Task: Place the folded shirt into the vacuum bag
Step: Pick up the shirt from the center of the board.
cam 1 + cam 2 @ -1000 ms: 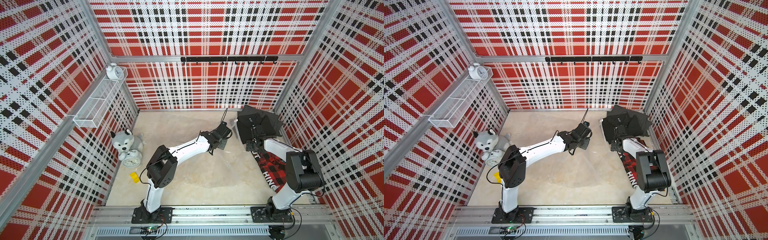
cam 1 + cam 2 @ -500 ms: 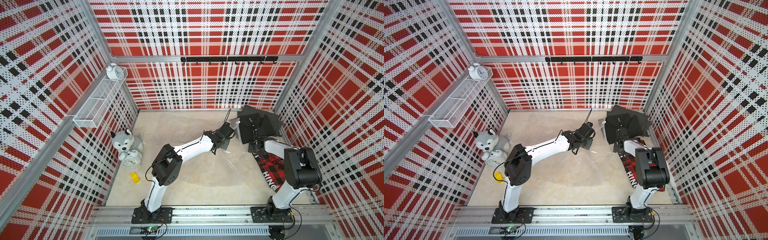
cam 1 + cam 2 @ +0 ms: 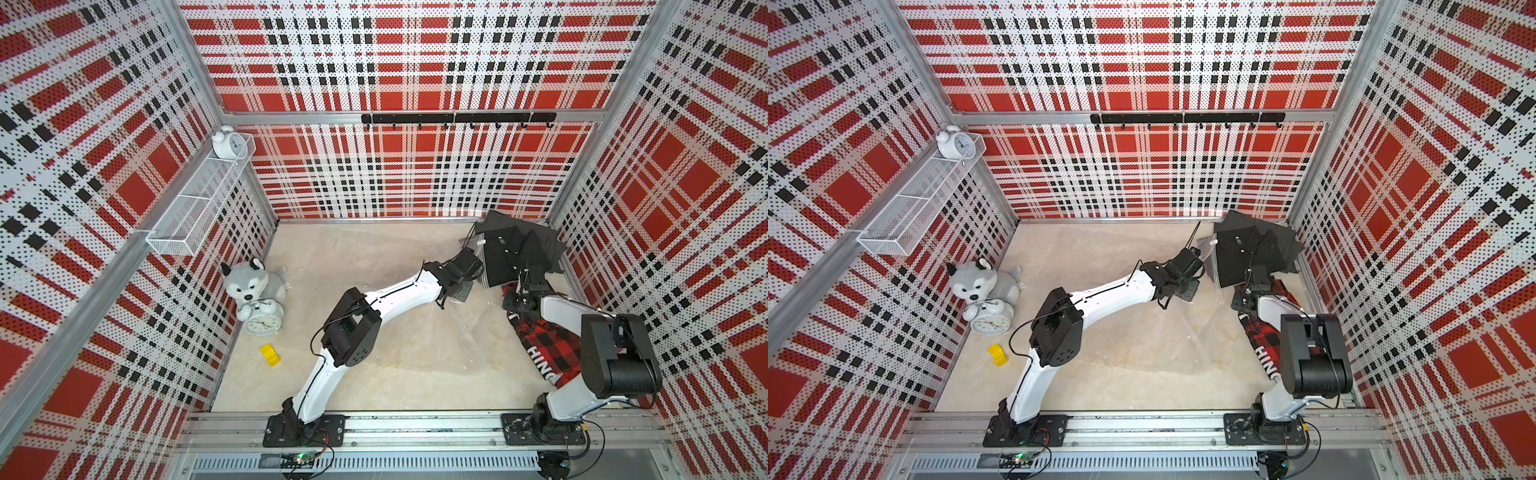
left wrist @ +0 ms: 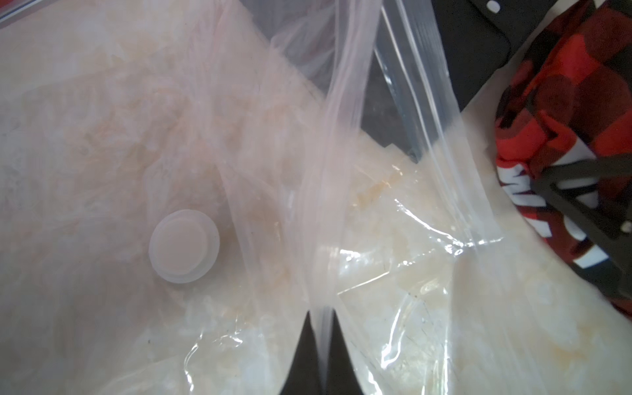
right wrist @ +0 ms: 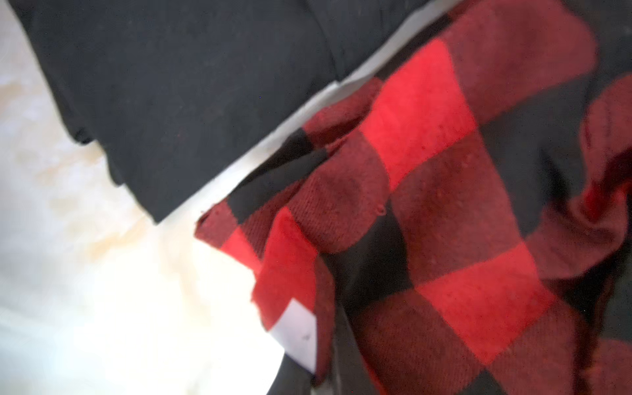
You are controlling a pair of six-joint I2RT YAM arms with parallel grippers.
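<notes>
By my reading the task is at an early stage: the large clear crinkly plastic vacuum bag (image 4: 393, 239) looks empty. It lies over the right-centre of the beige marbled worktop (image 3: 353, 257), with its round white valve cap (image 4: 184, 246) lying low against it. The left fingers (image 4: 302, 355) are pressed together on a fold of the film near the mouth, holding that edge up toward the back right corner. In that corner rests the black folded shirt (image 3: 509, 257), apparently outside the bag and just beside the raised mouth. The right fingers (image 3: 533, 277) sit on the checked garment near the shirt, but I cannot tell whether they are clamped on the cloth. This red-and-black checked garment (image 3: 544, 345) lies along the right edge under that arm. What is left is securing the shirt, sliding it through the mouth and letting go.
</notes>
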